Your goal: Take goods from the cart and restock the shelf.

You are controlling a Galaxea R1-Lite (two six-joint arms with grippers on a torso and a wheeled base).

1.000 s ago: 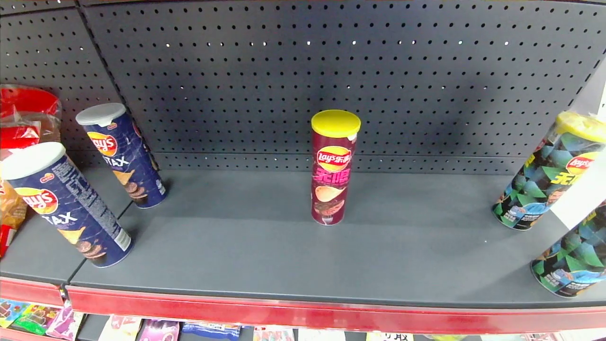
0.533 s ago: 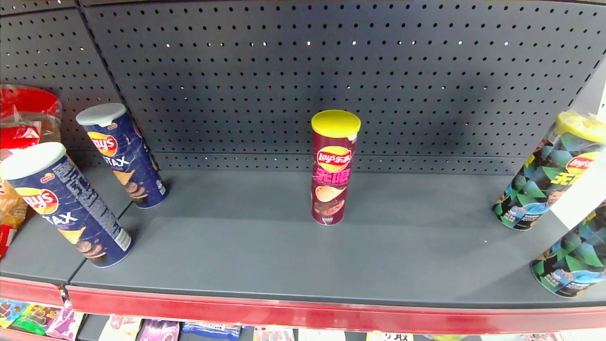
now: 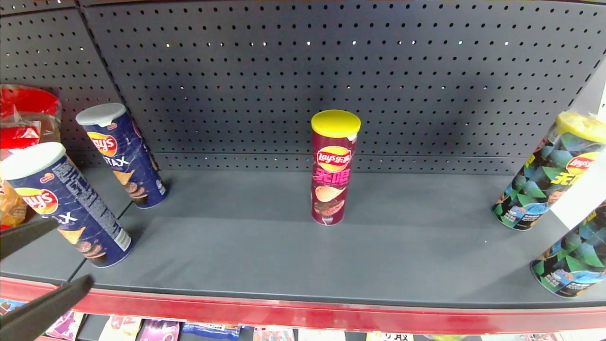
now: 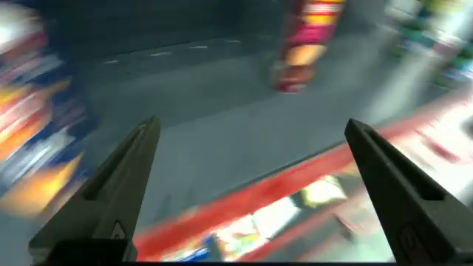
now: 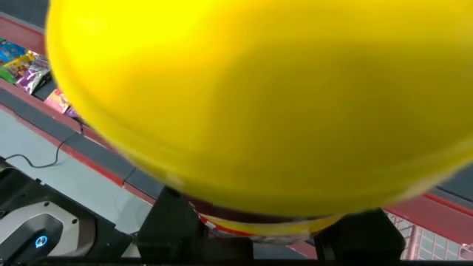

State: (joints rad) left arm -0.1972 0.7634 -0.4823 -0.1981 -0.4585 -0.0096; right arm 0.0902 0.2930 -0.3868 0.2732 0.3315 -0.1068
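A maroon chips can (image 3: 334, 170) with a yellow lid stands upright mid-shelf on the grey shelf (image 3: 284, 255). It also appears blurred as the maroon can (image 4: 303, 52) in the left wrist view. My left gripper (image 3: 73, 251) is open at the shelf's front left edge, beside the nearer blue can (image 3: 66, 203). Its fingers (image 4: 140, 148) are spread wide with nothing between them. My right gripper (image 5: 259, 233) is shut on a can with a big yellow lid (image 5: 251, 96); a strip of the can's red body shows under the lid.
A second blue can (image 3: 120, 154) stands behind the first. Two green-and-black patterned cans (image 3: 549, 175) (image 3: 573, 260) stand at the right end. A red snack bag (image 3: 23, 118) is at the far left. Packets (image 3: 161, 329) lie on the shelf below the red front lip (image 3: 307, 312).
My left gripper's open fingers have come into the head view at the lower left. The cans on the shelf have not moved.
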